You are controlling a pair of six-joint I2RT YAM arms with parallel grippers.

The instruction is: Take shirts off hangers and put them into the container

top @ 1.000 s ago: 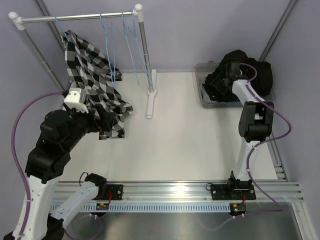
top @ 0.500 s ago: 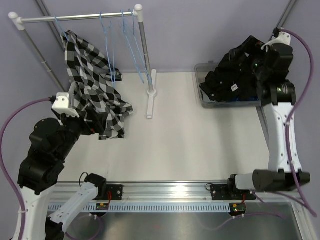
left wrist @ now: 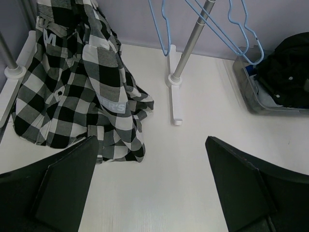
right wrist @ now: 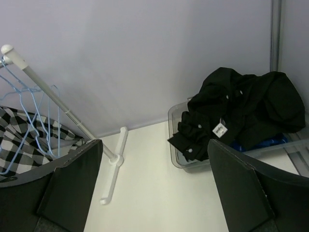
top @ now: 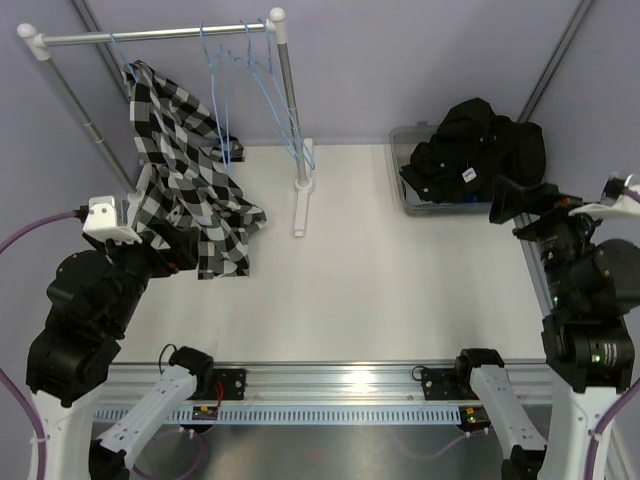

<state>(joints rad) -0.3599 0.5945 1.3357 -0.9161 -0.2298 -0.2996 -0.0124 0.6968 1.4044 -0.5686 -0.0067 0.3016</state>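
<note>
The left tool [left wrist: 149, 145] and right tool [right wrist: 154, 145] are held wide apart, empty. The black-and-white checked fabric shirt [top: 185, 170] is hung from a thin light-blue wire hanger [top: 121, 57], hem draped on the white counter [top: 400, 290]. Its shoulder should be pulled clear before transfer to the clear plastic container [top: 398, 165].

I see the check shirt [top: 190, 190] in big black-and-white squares. The black shirt [top: 480, 150] is plain, with a small white tag [right wrist: 219, 129], and a strip of blue fabric [right wrist: 261, 143] shows under it. The tub [top: 402, 142] is clear grey. My view has the hangers [top: 262, 60] light blue and the rail [top: 150, 37] silver with white caps. The table [top: 400, 280] is off-white and the walls [top: 400, 60] are pale lavender. The left gripper [left wrist: 152, 193] and right gripper [right wrist: 154, 193] are matte black.
</note>
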